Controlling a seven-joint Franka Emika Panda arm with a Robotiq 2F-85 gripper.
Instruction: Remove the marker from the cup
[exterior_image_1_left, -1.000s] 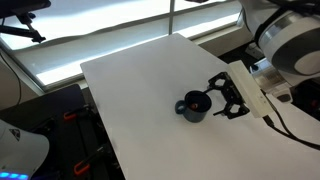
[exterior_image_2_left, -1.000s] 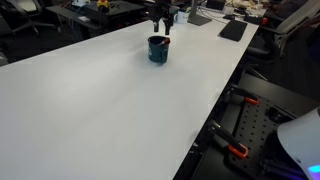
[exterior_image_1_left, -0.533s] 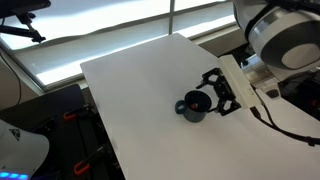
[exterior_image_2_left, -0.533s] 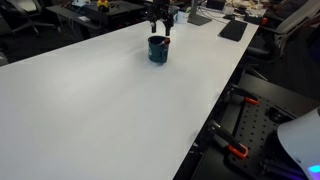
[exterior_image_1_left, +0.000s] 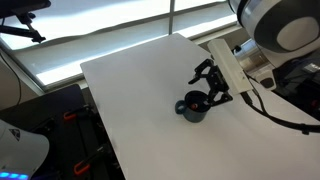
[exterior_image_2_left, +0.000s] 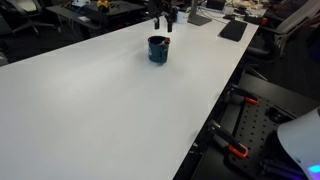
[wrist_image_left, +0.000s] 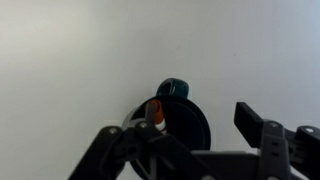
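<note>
One table (exterior_image_1_left: 130, 90): white and broad; the cup stands on it near the arm's side.
Arm (exterior_image_1_left: 280, 25): reaches in from the table's edge, with its wrist bent down toward the cup.
Gripper (exterior_image_1_left: 207, 85): jaws spread wide with nothing between them. In both exterior views it hangs above the cup and apart from it (exterior_image_2_left: 163, 17). In the wrist view (wrist_image_left: 180, 135) the cup sits in the gap between the two jaws, lower down.
Cup (exterior_image_1_left: 193, 108): dark blue-grey and upright, with its handle out to one side. It also shows in the other exterior view (exterior_image_2_left: 158, 50) and from above in the wrist view (wrist_image_left: 190, 125).
Marker (wrist_image_left: 154, 112): its reddish end shows at the cup's rim in the wrist view, so it is inside the cup and leaning on the wall. Both exterior views show it too.
Left to do: nearly all of the task, by my reading. The gripper has to descend onto the marker's end, close on it, lift it clear of the rim and put it on the table.
Done: only the lining-up above the cup. No grasp has been made and the marker is not out.
</note>
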